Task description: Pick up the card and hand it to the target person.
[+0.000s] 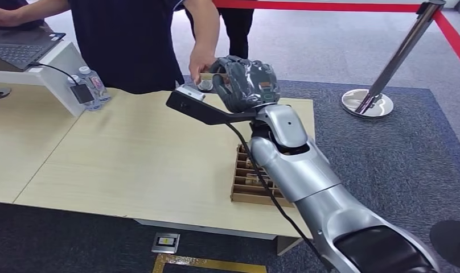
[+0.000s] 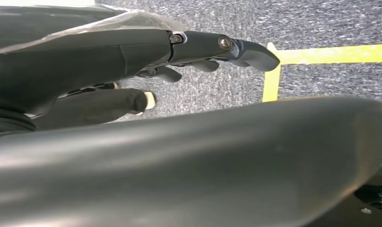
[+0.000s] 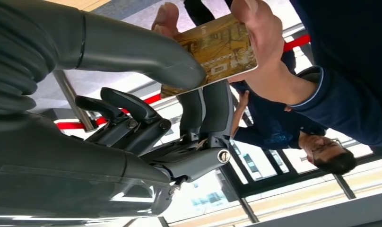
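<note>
Silver right arm reached far across the table [image 1: 131, 165], its right hand [image 1: 245, 82] pinching the card [image 3: 217, 52] between thumb and fingers while a person's hand [image 1: 200, 60] grasped its free end. Thin, stiff and slick, it looked best held by its flat faces. Left hand [image 2: 189, 52] hung empty, fingers loosely extended.

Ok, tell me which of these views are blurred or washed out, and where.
Head view: evenly lit and sharp, the right hand crisp. Left wrist view: a dark out-of-focus body part fills the foreground, while the left hand and carpet stay sharper. Right wrist view: bright windows behind wash out, yet the card reads clearly.
</note>
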Controlling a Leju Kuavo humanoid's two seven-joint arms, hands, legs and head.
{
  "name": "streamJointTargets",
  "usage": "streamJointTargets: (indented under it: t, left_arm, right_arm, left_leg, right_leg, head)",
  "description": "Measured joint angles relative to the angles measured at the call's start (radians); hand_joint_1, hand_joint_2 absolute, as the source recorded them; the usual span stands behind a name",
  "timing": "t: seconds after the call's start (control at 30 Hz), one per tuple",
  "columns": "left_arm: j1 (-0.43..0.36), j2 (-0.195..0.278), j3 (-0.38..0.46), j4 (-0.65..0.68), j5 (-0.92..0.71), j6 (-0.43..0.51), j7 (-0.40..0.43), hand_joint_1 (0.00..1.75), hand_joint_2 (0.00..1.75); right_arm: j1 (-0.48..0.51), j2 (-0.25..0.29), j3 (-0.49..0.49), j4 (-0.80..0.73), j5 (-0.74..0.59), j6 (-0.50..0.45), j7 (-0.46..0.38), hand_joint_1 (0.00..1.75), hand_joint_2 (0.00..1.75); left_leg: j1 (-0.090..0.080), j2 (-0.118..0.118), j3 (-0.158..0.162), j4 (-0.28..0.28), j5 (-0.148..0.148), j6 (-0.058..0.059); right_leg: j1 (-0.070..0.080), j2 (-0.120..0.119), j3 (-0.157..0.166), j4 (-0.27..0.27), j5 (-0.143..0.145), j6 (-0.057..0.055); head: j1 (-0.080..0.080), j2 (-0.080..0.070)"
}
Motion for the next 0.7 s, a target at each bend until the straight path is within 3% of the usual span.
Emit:
streamJointTargets:
  t: [0.5,0.63,0.67,0.7]
  left_arm:
    - [0.002,0.006,0.000,0.000,0.001,-0.001,-0.002,0.00,0.00]
    - [0.002,0.006,0.000,0.000,0.002,-0.001,0.003,0.00,0.00]
    - [0.002,0.006,0.000,0.000,0.002,-0.001,0.003,0.00,0.00]
    - [0.002,0.006,0.000,0.000,0.002,-0.001,0.003,0.00,0.00]
  right_arm:
    - [0.000,-0.003,0.000,-0.002,-0.035,-0.012,-0.016,1.73,1.75]
    - [0.000,-0.007,-0.001,-0.001,-0.055,-0.020,-0.029,0.00,1.75]
    - [0.000,-0.008,-0.001,-0.001,-0.061,-0.023,-0.032,0.00,1.31]
    - [0.000,-0.009,-0.001,-0.001,-0.063,-0.025,-0.033,0.00,1.16]
  left_leg:
    - [0.000,0.000,0.000,0.000,0.000,0.000]
    - [0.000,0.000,0.000,0.000,0.000,0.000]
    - [0.000,0.000,0.000,0.000,0.000,0.000]
    - [0.000,0.000,0.000,0.000,0.000,0.000]
  right_leg:
    - [0.000,0.000,0.000,0.000,0.000,0.000]
    - [0.000,0.000,0.000,0.000,0.000,0.000]
    - [0.000,0.000,0.000,0.000,0.000,0.000]
    - [0.000,0.000,0.000,0.000,0.000,0.000]
  head:
    - [0.000,0.000]
    - [0.000,0.000]
    - [0.000,0.000]
    - [0.000,0.000]
